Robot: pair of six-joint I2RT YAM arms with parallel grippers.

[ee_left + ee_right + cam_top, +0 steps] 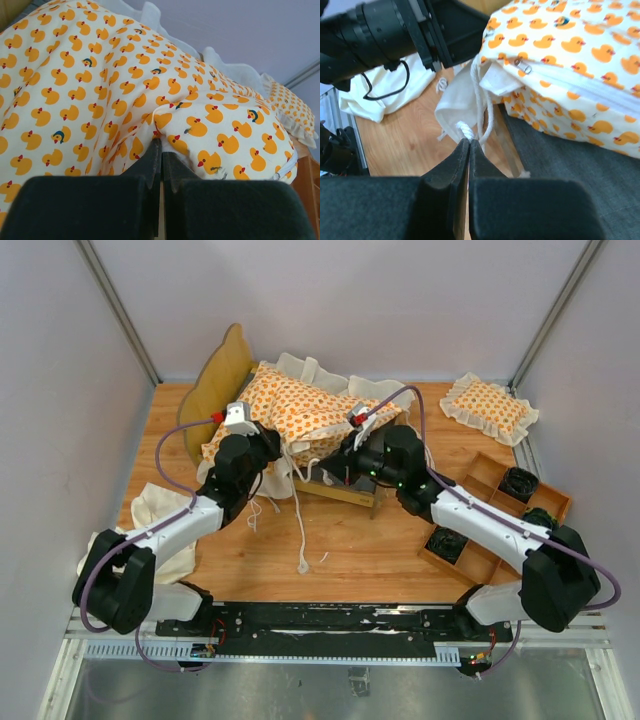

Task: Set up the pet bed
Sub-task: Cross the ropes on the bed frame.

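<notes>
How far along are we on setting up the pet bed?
Done: the cushion lies on the bed frame, though bunched, with some of the grey base uncovered. In hand: the right gripper is shut on a tie string, and the left gripper is shut at the cushion's edge. Left: probably flattening the cushion and tying its strings.

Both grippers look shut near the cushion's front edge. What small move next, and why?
Probably keep the left grip still while the right gripper lets go of the string and takes hold again. The left gripper pinches the duck-print cushion, the right gripper pinches its tie string, and the grey base of the bed frame lies uncovered at that end, so the cushion seems short of seated.
</notes>
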